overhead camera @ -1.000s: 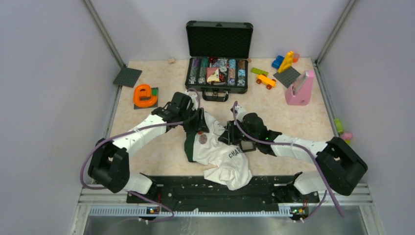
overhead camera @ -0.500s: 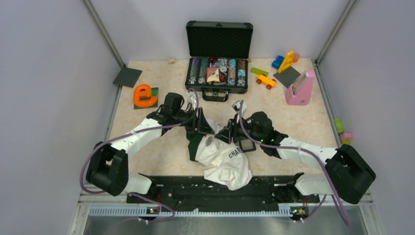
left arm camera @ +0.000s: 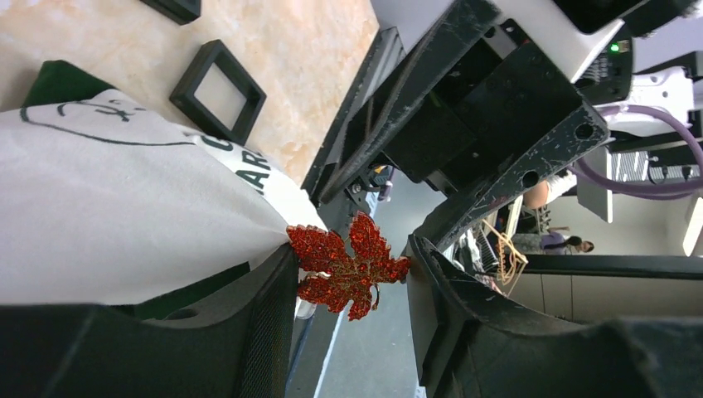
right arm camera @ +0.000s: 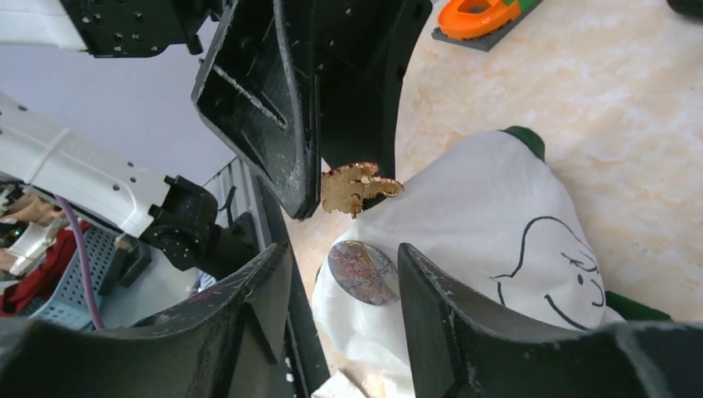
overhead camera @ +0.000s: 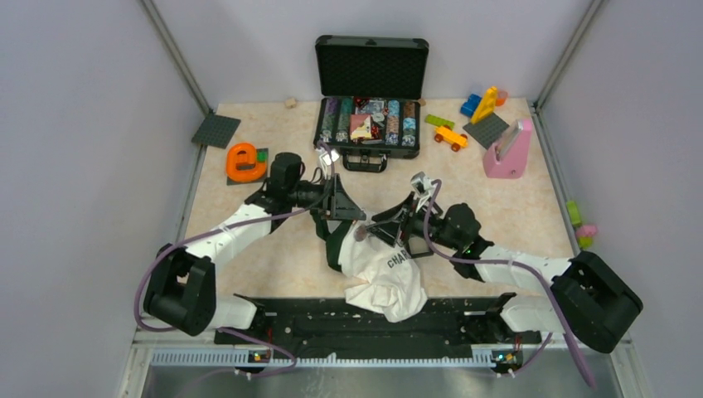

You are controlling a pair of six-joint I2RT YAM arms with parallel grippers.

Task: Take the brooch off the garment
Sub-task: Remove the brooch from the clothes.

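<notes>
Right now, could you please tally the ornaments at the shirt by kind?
Leaf brooch: 1
Round badge: 1
Total: 2

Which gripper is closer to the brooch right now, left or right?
Left. The brooch sits between the fingers of the left gripper; the right gripper stands open a little short of it, not touching.

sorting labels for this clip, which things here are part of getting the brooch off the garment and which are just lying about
For the job: brooch, garment, left gripper, right gripper.
Lying about: orange letter e, open case, toy car, pink stand, building blocks, dark base plate.
</notes>
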